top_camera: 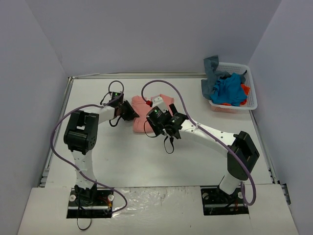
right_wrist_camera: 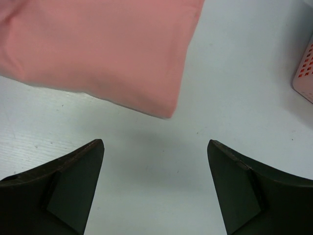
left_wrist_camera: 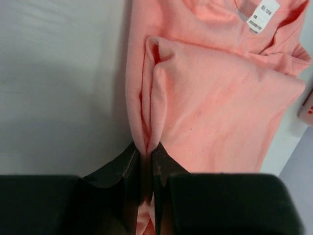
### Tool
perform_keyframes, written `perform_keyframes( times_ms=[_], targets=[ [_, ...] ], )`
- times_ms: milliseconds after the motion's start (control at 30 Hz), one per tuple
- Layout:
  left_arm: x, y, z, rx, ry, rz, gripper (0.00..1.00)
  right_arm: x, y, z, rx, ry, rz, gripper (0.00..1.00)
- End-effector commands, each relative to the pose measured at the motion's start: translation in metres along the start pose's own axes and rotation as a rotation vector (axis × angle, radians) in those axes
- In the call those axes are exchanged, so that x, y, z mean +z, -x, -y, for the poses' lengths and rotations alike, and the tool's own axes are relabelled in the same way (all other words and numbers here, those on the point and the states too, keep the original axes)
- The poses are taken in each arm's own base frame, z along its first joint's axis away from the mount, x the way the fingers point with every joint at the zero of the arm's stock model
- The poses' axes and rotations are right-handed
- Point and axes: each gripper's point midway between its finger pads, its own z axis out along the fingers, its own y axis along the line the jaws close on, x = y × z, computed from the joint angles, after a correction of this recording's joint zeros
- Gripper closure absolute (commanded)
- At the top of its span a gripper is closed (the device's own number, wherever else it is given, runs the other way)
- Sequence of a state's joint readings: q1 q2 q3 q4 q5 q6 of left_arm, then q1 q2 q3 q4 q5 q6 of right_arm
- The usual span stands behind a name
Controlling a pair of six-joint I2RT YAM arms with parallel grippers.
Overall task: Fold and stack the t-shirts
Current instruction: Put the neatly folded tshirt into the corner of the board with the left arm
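Looking through the left wrist camera, I see the left fingers (left_wrist_camera: 132,166) pressed together on a raised pleat at the near edge of the pink shirt (left_wrist_camera: 215,112). The cloth runs away from the tips in a folded panel. Its label (left_wrist_camera: 262,15) lies at the far end, off to the right finger's side. Bare tabletop (left_wrist_camera: 58,83) shows beyond the left finger. I take this pinch as an anchor: it gathers both layers, so the fold should not slide open when the shirt is shifted or squared.

On the right wrist camera, the right fingers (right_wrist_camera: 73,191) stand spread wide with only tabletop between them. The shirt's folded corner lies ahead of the tips, nearer the right finger and clear of both. A sliver of the basket (right_wrist_camera: 305,73) sits past the right finger. Nothing is held here. I judge this arm is free to take that corner or smooth the panel.

From the top camera, the pink shirt is a compact bundle mid-tabletop, with the left fingers at one side and the right fingers over the other. The basket stands well beyond the right arm in the far corner. The other shirts (top_camera: 229,90) are heaped in it unfolded, blue on top with grey draped over the rim. By my reading the first fold is nearly finished and the stack is not yet begun.
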State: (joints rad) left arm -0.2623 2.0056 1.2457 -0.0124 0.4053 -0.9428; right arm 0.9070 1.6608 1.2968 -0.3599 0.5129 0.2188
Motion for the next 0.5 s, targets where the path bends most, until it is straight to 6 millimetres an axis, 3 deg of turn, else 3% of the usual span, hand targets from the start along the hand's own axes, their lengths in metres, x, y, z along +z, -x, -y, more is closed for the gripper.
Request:
perform_keyframes(
  times_ms=[0,33,67,133,467],
  targets=[
    [-0.012,0.021,-0.023,0.016,0.091,0.005,0.89,0.001,0.002,0.014,0.027,-0.019,0.013,0.17],
    [-0.016,0.032,-0.014,0.033,0.078,0.016,0.89,0.002,0.001,0.015,0.024,-0.015,0.009,0.17],
    [-0.016,0.033,-0.024,0.032,0.109,-0.009,0.89,0.004,0.0,0.018,0.027,-0.02,0.006,0.17],
    [-0.019,0.042,-0.024,0.037,0.115,-0.012,0.89,0.006,0.001,0.02,0.029,-0.019,0.008,0.17],
    [-0.045,0.113,-0.053,0.051,0.215,0.06,0.89,0.014,0.001,0.023,0.039,-0.012,0.002,0.17]
  ],
)
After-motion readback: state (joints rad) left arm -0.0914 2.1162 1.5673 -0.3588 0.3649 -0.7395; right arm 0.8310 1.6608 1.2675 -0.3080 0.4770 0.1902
